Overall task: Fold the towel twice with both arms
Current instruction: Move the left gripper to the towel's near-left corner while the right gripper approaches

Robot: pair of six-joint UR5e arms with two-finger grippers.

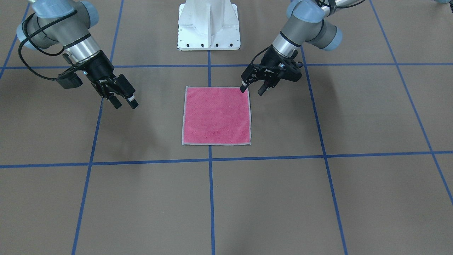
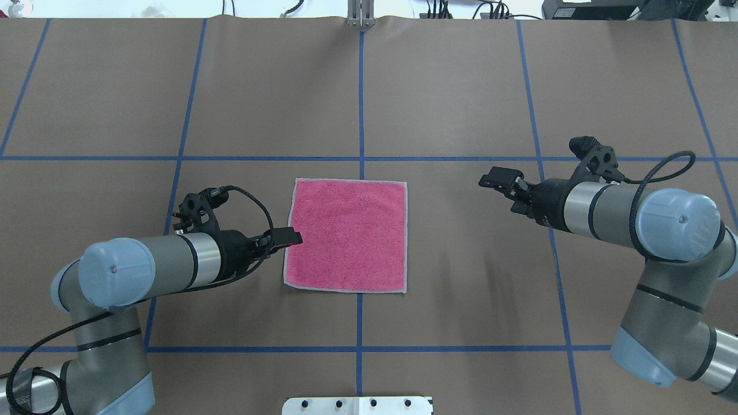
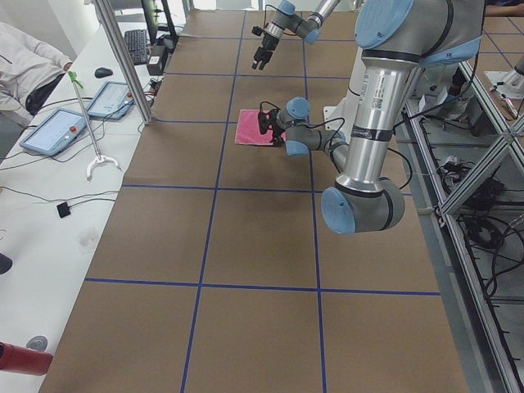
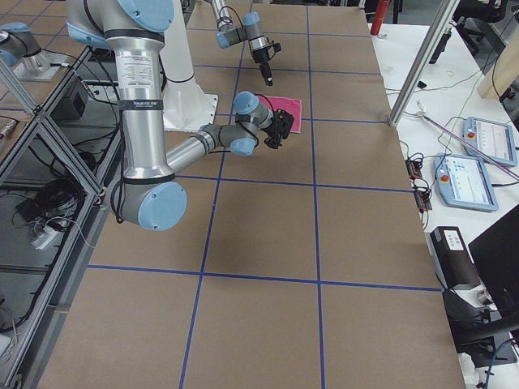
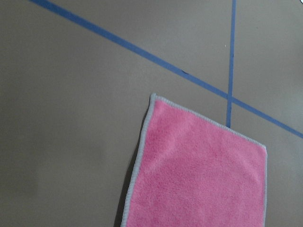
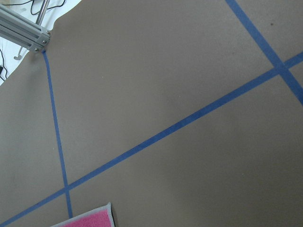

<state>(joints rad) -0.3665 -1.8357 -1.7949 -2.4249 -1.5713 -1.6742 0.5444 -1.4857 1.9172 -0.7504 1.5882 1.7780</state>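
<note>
The towel (image 1: 216, 115) lies flat and square on the brown table, pink face up, with its light grey border showing all round (image 2: 347, 233). My left gripper (image 1: 252, 90) hovers open at the towel's edge on my left, near the corner closest to my base, and holds nothing (image 2: 291, 236). My right gripper (image 1: 124, 103) is open and empty too, well off to the towel's other side and raised above the table (image 2: 494, 177). The left wrist view looks down on the towel (image 5: 199, 175). The right wrist view catches only one corner of the towel (image 6: 90, 221).
Blue tape lines (image 2: 360, 115) divide the table into squares. The white pedestal base (image 1: 208, 28) stands behind the towel. Beyond the far edge are an aluminium post (image 3: 123, 57), tablets (image 3: 57, 131) on a side table, and a person's sleeve (image 3: 29, 57).
</note>
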